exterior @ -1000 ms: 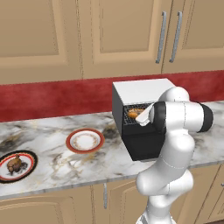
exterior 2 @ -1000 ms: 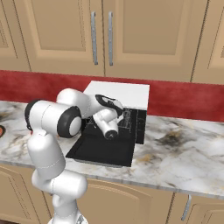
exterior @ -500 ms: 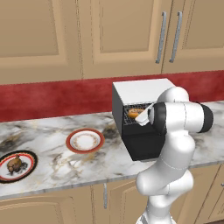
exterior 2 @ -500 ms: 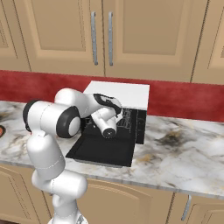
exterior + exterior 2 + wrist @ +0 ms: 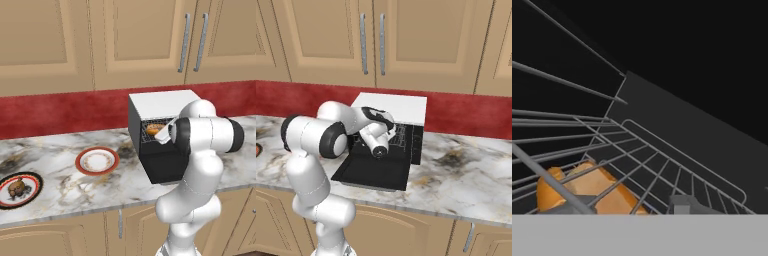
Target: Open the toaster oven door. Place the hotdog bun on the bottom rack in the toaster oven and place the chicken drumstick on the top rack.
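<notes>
- The toaster oven (image 5: 161, 107) is seen as a boxy black unit with a flat white top, standing on the marbled counter (image 5: 60, 185) against the red backsplash (image 5: 60, 112).
- The toaster oven door (image 5: 375, 170) is found fully open: a flat black panel lying level on the near side of the oven, hinged at its lower edge.
- The hotdog bun (image 5: 587, 192) is recorded inside the oven cavity, lying on a thin dark wire rack (image 5: 662, 172). It is oblong, smooth and golden-orange. In the left base view the bun (image 5: 155, 129) shows as a small orange patch behind the grid at the oven mouth.
- Which of the two racks carries the bun cannot be told with certainty from these views.
- The gripper (image 5: 634, 212) is reached into the oven opening, just above the bun; its jaws are open, and no object is seen clamped between them. Whether the fingertips touch the bun cannot be told.
- The chicken drumstick (image 5: 16, 187) is noted as a lumpy dark brown piece on a dark-rimmed plate (image 5: 31, 192) at the far left of the counter, well apart from the oven.
- A red-rimmed plate (image 5: 97, 161) is observed between that plate and the oven, with nothing on it.
- Beige cabinet doors (image 5: 140, 45) with metal handles are mounted above the counter.
</notes>
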